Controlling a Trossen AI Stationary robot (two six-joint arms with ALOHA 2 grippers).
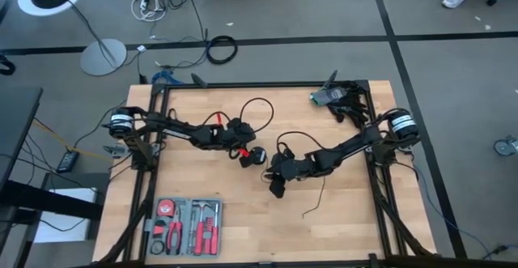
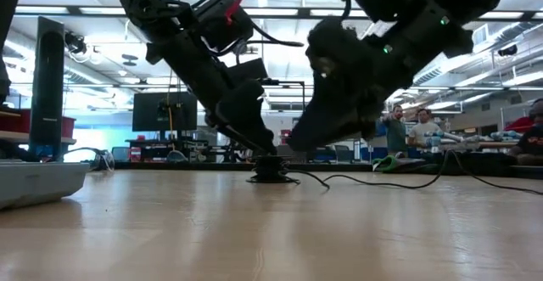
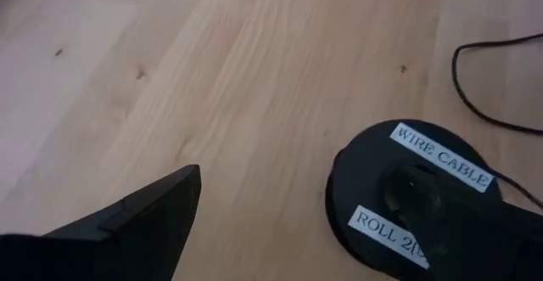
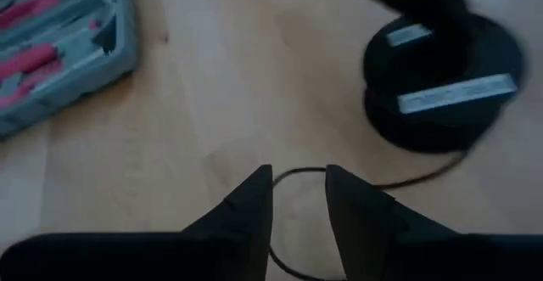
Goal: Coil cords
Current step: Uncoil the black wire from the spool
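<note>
Two grippers at the puck (image 3: 413,198): left gripper (image 1: 247,154) fingers spread wide, one over its labelled top, right gripper (image 4: 299,198) fingers slightly parted straddling the thin wire (image 4: 407,179), nothing clamped; wire looks limp, light, slippery — pinch near the puck.

Setting: a robotics laboratory or open workshop hall. Indicators: a wooden table (image 1: 267,219) in a black metal frame on grey carpet floor (image 1: 453,65); loose cables on the floor at the far side; ceiling strip lights (image 2: 85,11); a monitor (image 2: 157,111) and benches behind the table; people (image 2: 407,128) standing at far right.
</note>
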